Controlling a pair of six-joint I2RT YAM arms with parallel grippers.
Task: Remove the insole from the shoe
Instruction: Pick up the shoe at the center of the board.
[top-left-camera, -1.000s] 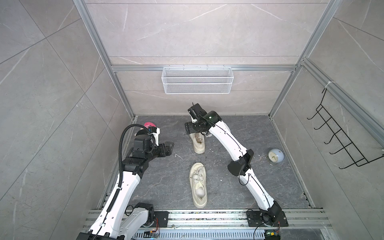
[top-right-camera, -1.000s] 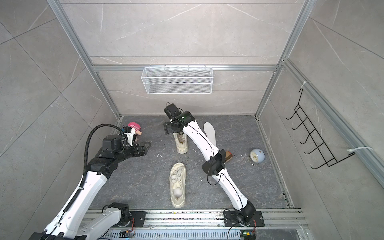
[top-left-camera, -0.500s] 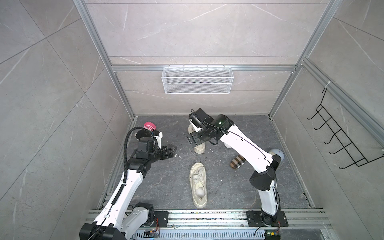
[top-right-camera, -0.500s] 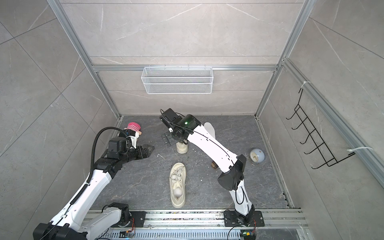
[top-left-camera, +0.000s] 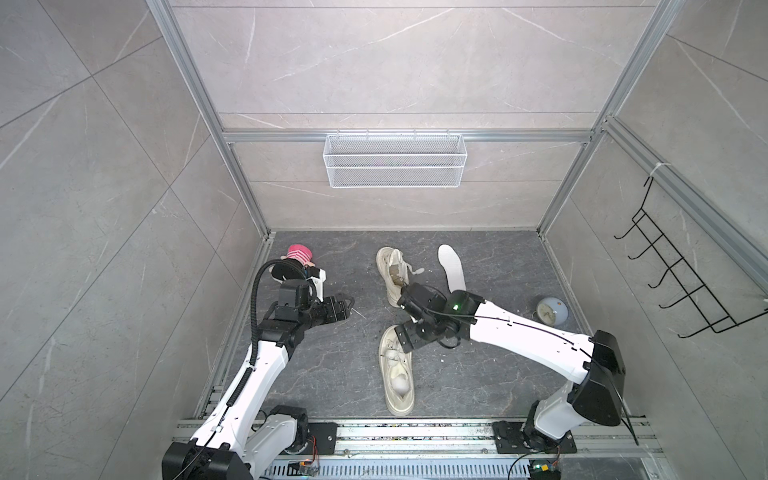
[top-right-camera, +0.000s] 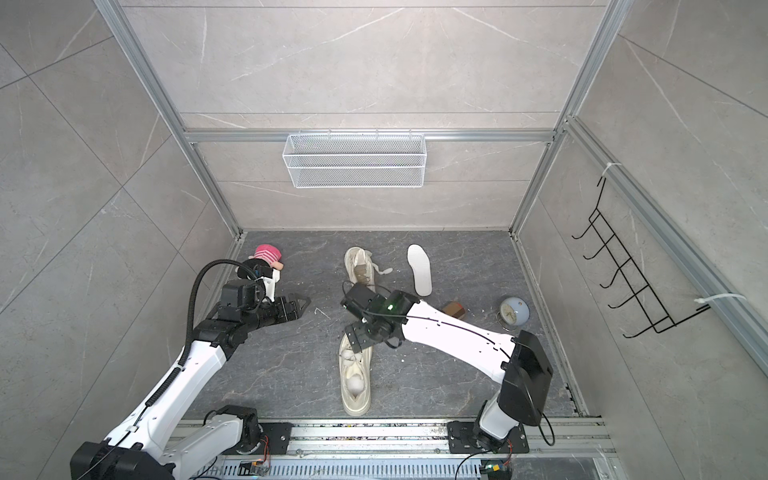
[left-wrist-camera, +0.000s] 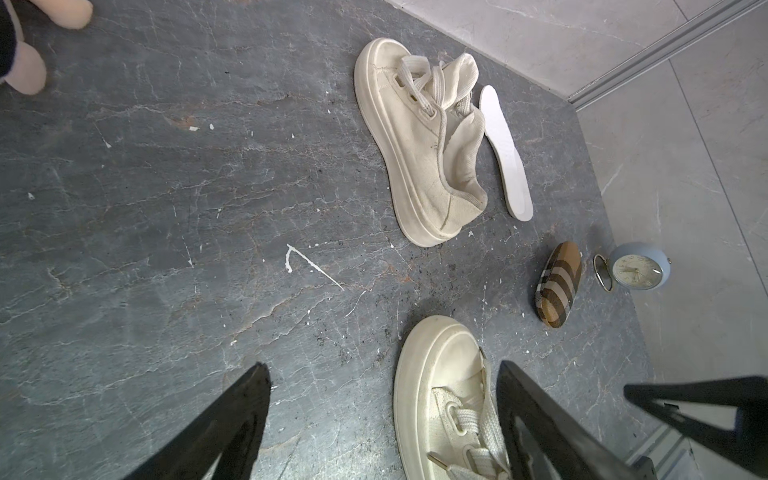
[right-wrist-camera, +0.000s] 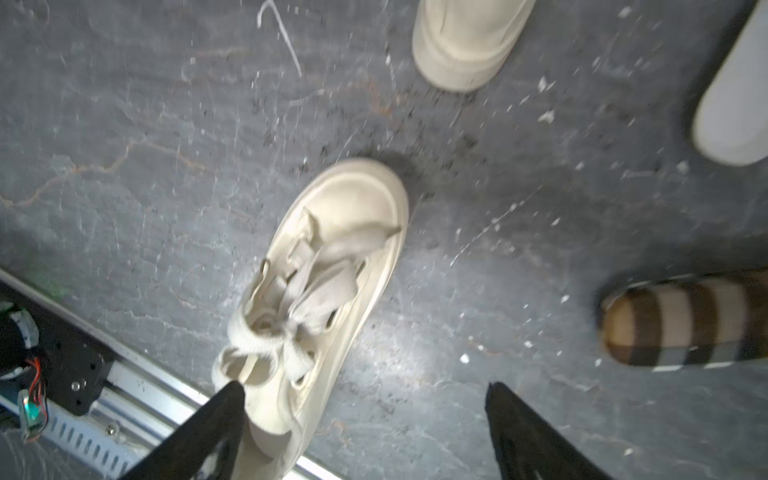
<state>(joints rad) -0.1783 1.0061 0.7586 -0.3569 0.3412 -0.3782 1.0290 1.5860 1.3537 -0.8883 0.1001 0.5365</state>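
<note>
Two cream shoes lie on the dark floor in both top views: a far shoe (top-left-camera: 390, 272) (top-right-camera: 358, 266) and a near shoe (top-left-camera: 398, 382) (top-right-camera: 354, 386). A white insole (top-left-camera: 452, 268) (top-right-camera: 419, 270) (left-wrist-camera: 505, 153) lies flat on the floor beside the far shoe (left-wrist-camera: 419, 158), apart from it. My right gripper (top-left-camera: 405, 332) (right-wrist-camera: 363, 388) hangs open and empty over the toe end of the near shoe (right-wrist-camera: 332, 270). My left gripper (top-left-camera: 347, 305) (left-wrist-camera: 380, 370) is open and empty, left of both shoes. Something pale and round sits in the near shoe's opening.
A striped brown case (top-right-camera: 453, 309) (left-wrist-camera: 559, 286) and a blue clock (top-left-camera: 550, 311) lie at the right. A pink plush toy (top-left-camera: 299, 253) sits in the far left corner. A wire basket (top-left-camera: 395, 160) hangs on the back wall, a hook rack (top-left-camera: 685, 286) on the right wall.
My right arm has drawn back from the far shoe toward the front and now hangs over the near shoe's toe. The left arm has barely shifted. The insole has stayed put.
</note>
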